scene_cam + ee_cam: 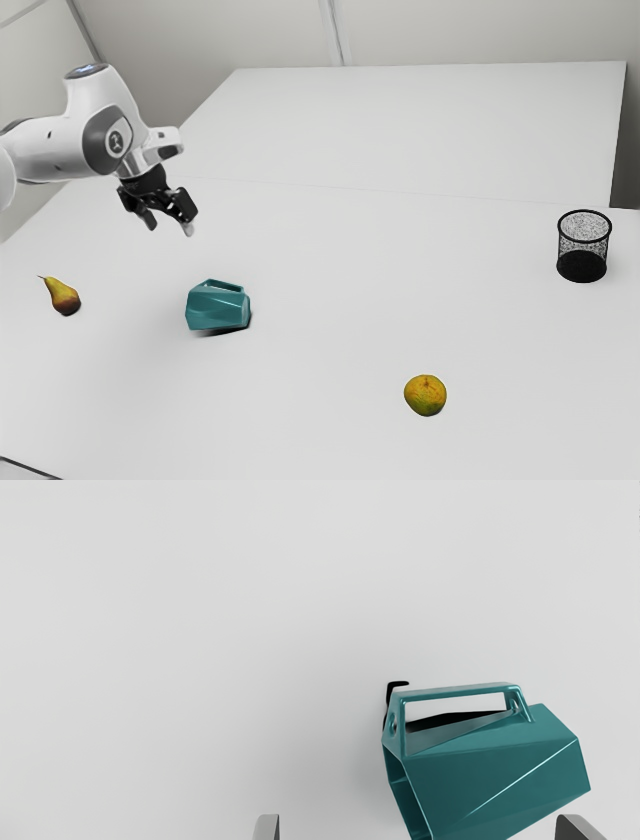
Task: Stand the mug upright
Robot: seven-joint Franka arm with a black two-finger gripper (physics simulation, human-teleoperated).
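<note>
My gripper [170,226] hangs above the table, up and toward the exterior view's left from the teal mug [217,307]. The mug lies on its side on the table, its handle along the upper side in that view. In the wrist view, the two fingertips of the gripper [418,827] stand wide apart with nothing held. The faceted mug [495,775] shows there with its open mouth facing sideways, mostly higher in the picture than the fingertips and nearer to one of them.
A pear [63,298] rests toward the exterior view's left. An orange-yellow fruit [426,396] lies nearer that camera, and a black mesh cup [583,247] stands toward the exterior view's right. All are on the white table [330,420].
</note>
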